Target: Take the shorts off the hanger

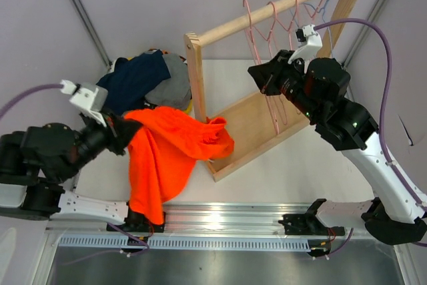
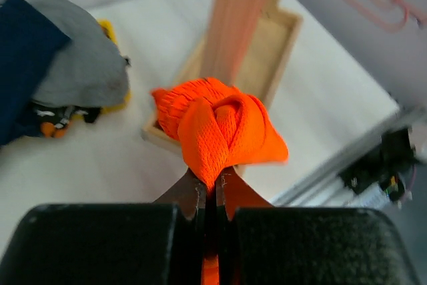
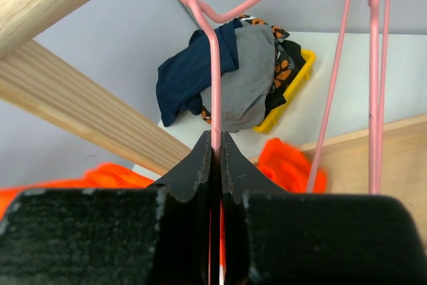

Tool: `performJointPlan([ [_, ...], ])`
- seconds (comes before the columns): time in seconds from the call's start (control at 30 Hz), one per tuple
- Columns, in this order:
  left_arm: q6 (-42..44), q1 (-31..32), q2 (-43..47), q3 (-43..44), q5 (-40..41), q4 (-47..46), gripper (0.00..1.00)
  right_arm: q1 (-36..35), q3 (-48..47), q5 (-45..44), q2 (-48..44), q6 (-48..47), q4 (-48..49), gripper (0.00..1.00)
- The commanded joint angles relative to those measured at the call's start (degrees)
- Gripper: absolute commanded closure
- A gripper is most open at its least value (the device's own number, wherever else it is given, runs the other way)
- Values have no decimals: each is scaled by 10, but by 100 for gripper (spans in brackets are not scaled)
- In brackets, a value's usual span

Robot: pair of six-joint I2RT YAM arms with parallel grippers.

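The bright orange shorts [image 1: 175, 153] drape from my left gripper [image 1: 125, 131] to the near corner of the wooden rack base [image 1: 257, 121]. That gripper [image 2: 215, 181] is shut on a bunched fold of the orange shorts [image 2: 227, 125]. My right gripper [image 1: 265, 77] is up beside the rack, and its jaws [image 3: 215, 141] are shut on the wire of a pink hanger [image 3: 212, 65]. This pink hanger [image 1: 259, 31] hangs bare from the rail [image 1: 280, 5]. Navy shorts [image 1: 137, 78], grey shorts [image 1: 170, 86] and patterned shorts [image 3: 283, 65] lie heaped at the back left.
The heap sits in a yellow bin [image 3: 293, 91] behind the rack's left post [image 1: 197, 78]. More pink and blue hangers [image 1: 313, 1] hang along the rail. An aluminium rail [image 1: 227, 218] runs along the table's near edge.
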State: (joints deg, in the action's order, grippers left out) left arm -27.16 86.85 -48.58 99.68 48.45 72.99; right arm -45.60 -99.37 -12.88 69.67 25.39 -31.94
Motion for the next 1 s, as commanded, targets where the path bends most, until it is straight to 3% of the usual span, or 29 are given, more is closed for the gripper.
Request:
performJointPlan([
  [0.0, 17, -6, -66, 83, 150, 108, 100, 8, 6, 22, -23, 12, 28, 100],
  [0.07, 42, -23, -73, 104, 196, 80, 100, 10, 22, 33, -26, 19, 28, 100],
  [0.17, 125, -52, -58, 102, 221, -33, 100, 11, 46, 43, -31, 28, 27, 100],
  [0.2, 208, -57, -30, 91, 223, -149, 100, 13, 52, 45, -36, 30, 28, 100],
  [0.23, 264, -65, -13, 13, 223, -220, 100, 13, 59, 51, -37, 33, 28, 100],
  [0.3, 379, -77, 13, -49, 217, -332, 100, 16, 77, 57, -44, 40, 28, 100],
  [0.37, 370, -118, 2, -56, 201, -336, 100, 17, 90, 63, -50, 44, 29, 100],
  [0.4, 354, -142, -22, -46, 148, -310, 100, 18, 105, 66, -55, 48, 29, 100],
  [0.47, 323, -248, -41, -53, 89, -260, 100, 21, 117, 73, -59, 51, 30, 100],
  [0.5, 322, -281, -46, -64, 29, -262, 100, 22, 126, 74, -63, 52, 29, 100],
  [0.53, 322, -344, -42, -72, 0, -287, 100, 24, 130, 76, -66, 52, 29, 100],
  [0.6, 319, -406, -38, -95, -52, -310, 100, 26, 135, 79, -69, 52, 25, 100],
  [0.63, 317, -471, -40, -93, -97, -316, 100, 31, 138, 80, -72, 50, 21, 100],
  [0.77, 311, -617, -100, -13, -176, -324, 100, 46, 143, 102, -73, 47, 0, 100],
  [0.8, 310, -638, -116, 48, -186, -323, 100, 48, 146, 107, -73, 45, -1, 97],
  [0.87, 308, -700, -169, 95, -223, -325, 100, 59, 154, 117, -72, 41, -3, 66],
  [0.9, 307, -715, -188, 163, -234, -326, 100, 62, 158, 121, -71, 40, -2, 45],
  [0.93, 306, -739, -210, 188, -243, -324, 100, 66, 160, 123, -70, 39, -3, 16],
  [0.97, 302, -748, -231, 211, -256, -322, 100, 75, 165, 123, -67, 37, -6, 9],
])
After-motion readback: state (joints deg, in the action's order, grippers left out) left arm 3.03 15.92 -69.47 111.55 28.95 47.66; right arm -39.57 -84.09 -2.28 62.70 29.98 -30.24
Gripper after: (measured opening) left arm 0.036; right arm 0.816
